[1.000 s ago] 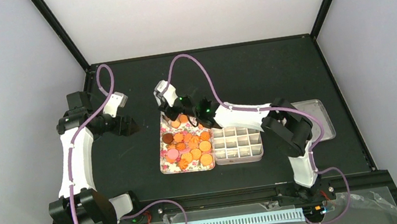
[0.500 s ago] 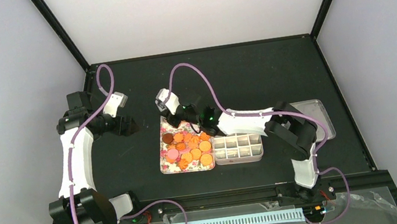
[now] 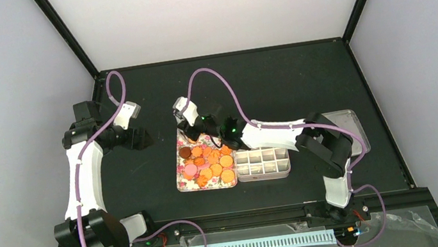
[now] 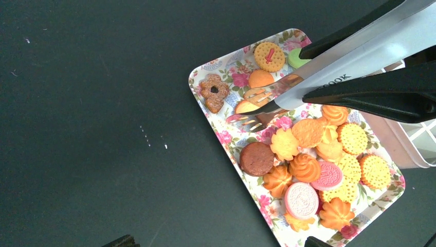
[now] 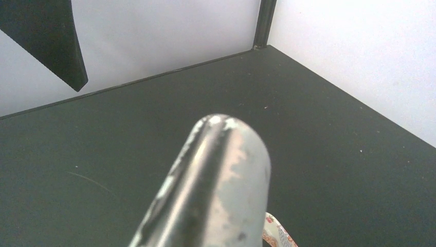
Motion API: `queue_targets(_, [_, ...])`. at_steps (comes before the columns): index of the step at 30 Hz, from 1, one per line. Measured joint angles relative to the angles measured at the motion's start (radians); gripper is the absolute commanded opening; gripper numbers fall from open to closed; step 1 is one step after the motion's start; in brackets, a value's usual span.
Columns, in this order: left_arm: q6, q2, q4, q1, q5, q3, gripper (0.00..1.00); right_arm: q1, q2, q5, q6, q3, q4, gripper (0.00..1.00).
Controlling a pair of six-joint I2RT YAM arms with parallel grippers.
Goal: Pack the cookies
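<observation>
Clearly picking: the right claw (image 4: pixel 308 74), clenched on long metal tongs (image 4: pixel 355 51), holds their tips at a golden cookie (image 4: pixel 252 100) among the small round cookies (image 4: pixel 308 154) on the flowered tray (image 4: pixel 197 77); the left claw (image 3: pixel 141 139) hangs released. Next, squeeze gently, lift.

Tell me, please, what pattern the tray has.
The tray has a floral print, pink roses on white; left wrist view shows it best.

Left fingers (image 4: pixel 121 242) spread wide, right arm (image 3: pixel 272 132) outstretched, right fingers (image 4: pixel 370 98) clamped
</observation>
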Motion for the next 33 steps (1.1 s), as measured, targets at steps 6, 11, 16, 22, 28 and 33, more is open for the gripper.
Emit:
queue_targets(6, [0.000, -0.004, -0.006, 0.000, 0.000, 0.000, 0.86, -0.006, 0.000, 0.001, 0.013, 0.010, -0.018, 0.34])
queue_targets(11, [0.000, -0.004, -0.015, 0.000, 0.000, 0.000, 0.86, -0.006, 0.000, 0.001, 0.014, 0.010, -0.018, 0.34])
queue_targets(16, [0.000, -0.004, -0.016, 0.000, 0.001, 0.000, 0.86, -0.007, 0.000, 0.001, 0.013, 0.019, -0.031, 0.34])
queue_targets(22, [0.004, -0.004, -0.016, 0.000, 0.001, 0.000, 0.86, -0.024, 0.000, 0.005, 0.013, 0.039, -0.043, 0.34])
queue_targets(28, [0.014, -0.004, -0.016, 0.000, 0.001, 0.000, 0.86, -0.034, 0.000, 0.010, 0.013, 0.042, -0.048, 0.34])
queue_targets(33, [0.016, -0.004, -0.016, 0.000, 0.001, 0.000, 0.86, -0.035, 0.000, 0.010, 0.021, 0.042, -0.049, 0.34])
